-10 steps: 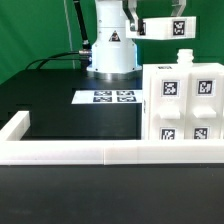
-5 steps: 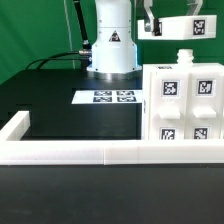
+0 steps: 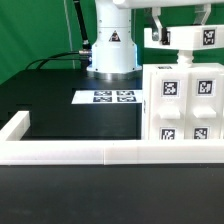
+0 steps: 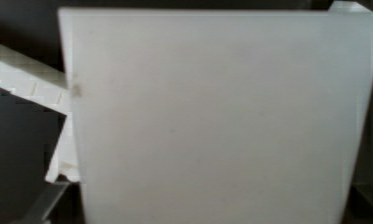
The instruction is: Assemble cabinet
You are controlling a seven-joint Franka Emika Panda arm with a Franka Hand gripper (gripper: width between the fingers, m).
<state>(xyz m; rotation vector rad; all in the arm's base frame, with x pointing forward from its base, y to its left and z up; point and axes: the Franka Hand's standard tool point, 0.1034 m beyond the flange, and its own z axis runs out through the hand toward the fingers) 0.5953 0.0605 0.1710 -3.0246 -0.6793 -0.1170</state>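
You have a black bench (image 3: 60, 115) in front of you. A low white rail (image 3: 70, 152) runs across it and up the exterior view's left side. Behind the bench there is a green wall (image 3: 25, 40). A black cable (image 3: 60, 55) runs to the white robot base (image 3: 110, 50) at the back. The marker board (image 3: 112, 97) lies flat on the bench just in front of that base and shows four black and white squares. The cabinet body (image 3: 185, 110) stands on the exterior view's right, close behind the rail. Its front shows four tags (image 3: 169, 88) of the same kind. The tags are only square patterns, too small to read as words or numbers. Your tool (image 3: 170, 20) is up high, right above the cabinet body. Its jaws stand fairly wide and grip a flat panel (image 3: 182, 40) between them. The panel hangs level, just over the top of the body, and you cannot tell if the two touch. It has a tag near one end. In the wrist view the flat panel (image 4: 209, 110) fills almost the whole picture as a plain white sheet. Dark bench and a slanted white bar (image 4: 23, 82) show beside it, too blurred to name.
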